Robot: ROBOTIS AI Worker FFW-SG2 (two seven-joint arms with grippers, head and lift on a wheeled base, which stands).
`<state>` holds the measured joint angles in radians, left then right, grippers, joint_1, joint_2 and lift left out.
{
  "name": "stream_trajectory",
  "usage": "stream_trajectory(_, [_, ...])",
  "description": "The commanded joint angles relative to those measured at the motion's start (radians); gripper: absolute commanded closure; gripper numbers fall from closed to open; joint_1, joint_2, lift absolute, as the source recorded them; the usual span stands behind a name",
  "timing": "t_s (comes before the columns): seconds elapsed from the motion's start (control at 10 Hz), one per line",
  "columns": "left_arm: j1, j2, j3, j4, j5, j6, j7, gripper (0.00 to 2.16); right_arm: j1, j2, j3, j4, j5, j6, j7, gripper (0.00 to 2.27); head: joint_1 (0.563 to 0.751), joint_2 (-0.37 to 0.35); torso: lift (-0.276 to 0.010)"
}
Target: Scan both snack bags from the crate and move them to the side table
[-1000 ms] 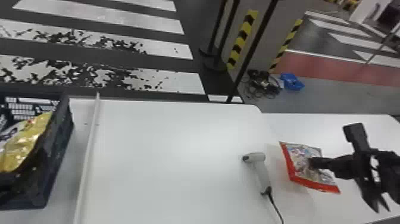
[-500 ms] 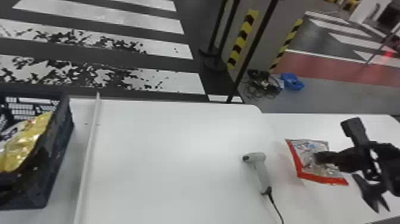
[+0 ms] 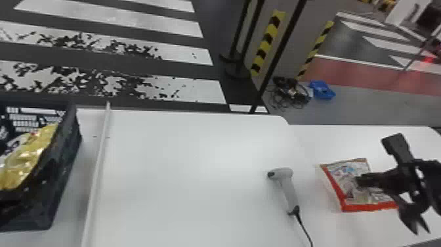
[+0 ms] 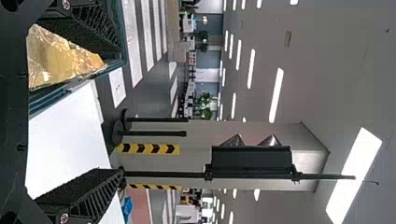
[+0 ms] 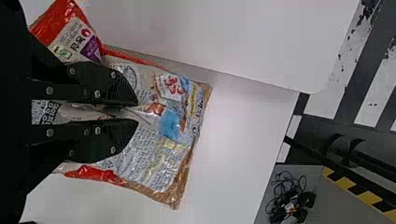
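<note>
Snack bag with red border (image 3: 351, 197): over the side table (image 3: 423, 138), just beside the main worktop (image 3: 197, 164). Right arm enters from the right edge of the head view, its end effector (image 3: 364, 181) directed inward over the bag. Fingers nearly together, gripping a fold of the film (crease runs between the tips). Whether the bag's underside touches the surface: cannot tell.

Left end effector (image 4: 119, 112) is near the crate; fingers spread wide, parallel, with ribbed inner structure.

Materials: gripped bag is glossy, crinkled, roughly rectangular, printed film with some transparent-looking patches. Second bag (image 3: 31, 154), yellow and shiny, leans inside the dark plastic crate (image 3: 62, 174) (slotted far wall, rigid rim). Scanner (image 3: 288, 190), smooth grey, rounded head, lies on the main worktop; black cable (image 3: 305, 226) trails from its handle. Both tops smooth, white, round-cornered.
</note>
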<state>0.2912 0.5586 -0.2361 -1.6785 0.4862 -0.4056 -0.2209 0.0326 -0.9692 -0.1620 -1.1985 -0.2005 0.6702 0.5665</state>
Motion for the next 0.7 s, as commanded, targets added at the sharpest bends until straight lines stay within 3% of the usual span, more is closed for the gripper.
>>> stream_trajectory(0.0, [-0.001, 0.001, 0.0, -0.001, 0.0, 0.0, 0.0, 0.08, -0.005, 0.0, 0.001, -0.003, -0.014, -0.011, 0.006, 0.0, 0.695, -0.35, -0.095])
stream_trajectory(0.2, [-0.001, 0.0, 0.0, -0.007, 0.0, -0.003, 0.003, 0.08, 0.046, 0.006, -0.054, -0.098, -0.068, -0.011, 0.001, 0.09, 0.695, -0.35, -0.095])
stream_trajectory(0.3, [-0.003, 0.0, 0.001, -0.015, 0.0, 0.0, 0.006, 0.08, 0.124, 0.04, -0.163, -0.225, -0.108, 0.081, -0.005, 0.09, 0.695, -0.35, -0.095])
stream_trajectory(0.5, [-0.003, 0.0, 0.003, -0.032, 0.0, 0.0, 0.015, 0.08, 0.207, 0.138, -0.277, -0.452, -0.217, 0.253, -0.019, 0.09, 0.695, -0.35, -0.095])
stream_trajectory(0.6, [-0.003, -0.002, 0.003, -0.041, 0.0, 0.003, 0.02, 0.08, 0.228, 0.21, -0.317, -0.558, -0.264, 0.323, -0.028, 0.09, 0.695, -0.35, -0.095])
